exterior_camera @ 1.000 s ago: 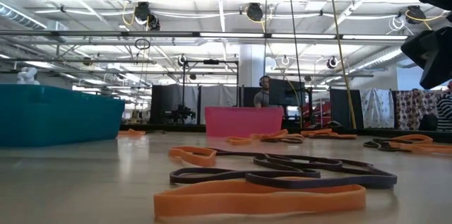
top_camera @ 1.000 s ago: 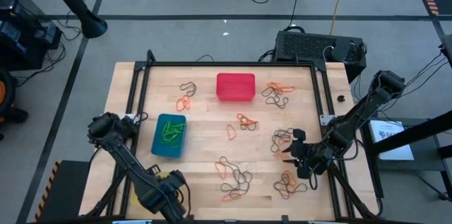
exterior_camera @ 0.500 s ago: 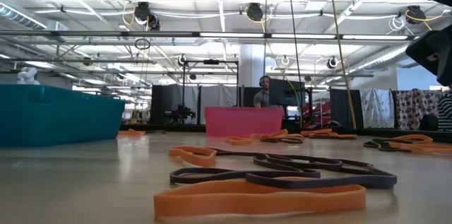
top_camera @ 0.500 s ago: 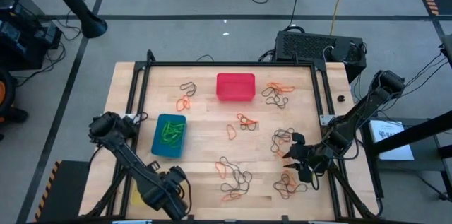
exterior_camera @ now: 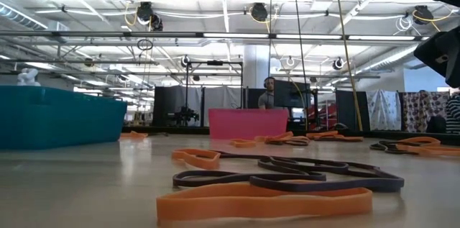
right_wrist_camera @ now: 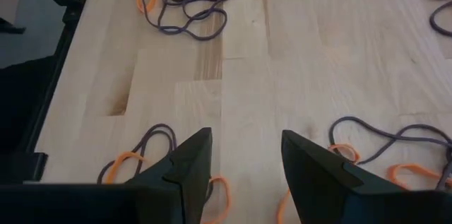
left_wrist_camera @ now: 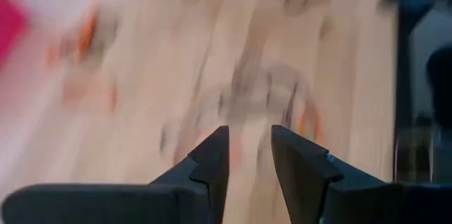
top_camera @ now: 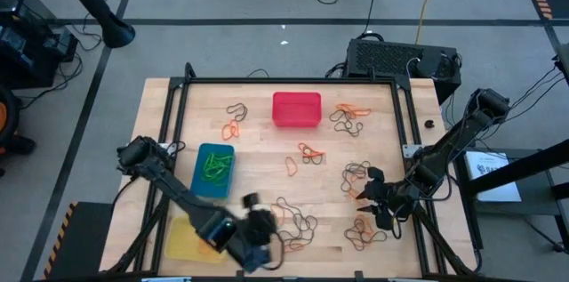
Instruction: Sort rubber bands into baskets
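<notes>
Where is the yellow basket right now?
High view: the yellow basket sits at the table's near-left corner, below the blue basket, partly under the left arm.

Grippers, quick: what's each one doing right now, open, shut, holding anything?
Left gripper: open, nothing between the fingers, over the table's near edge.
Right gripper: open, empty, over rubber bands at the table's right.
</notes>
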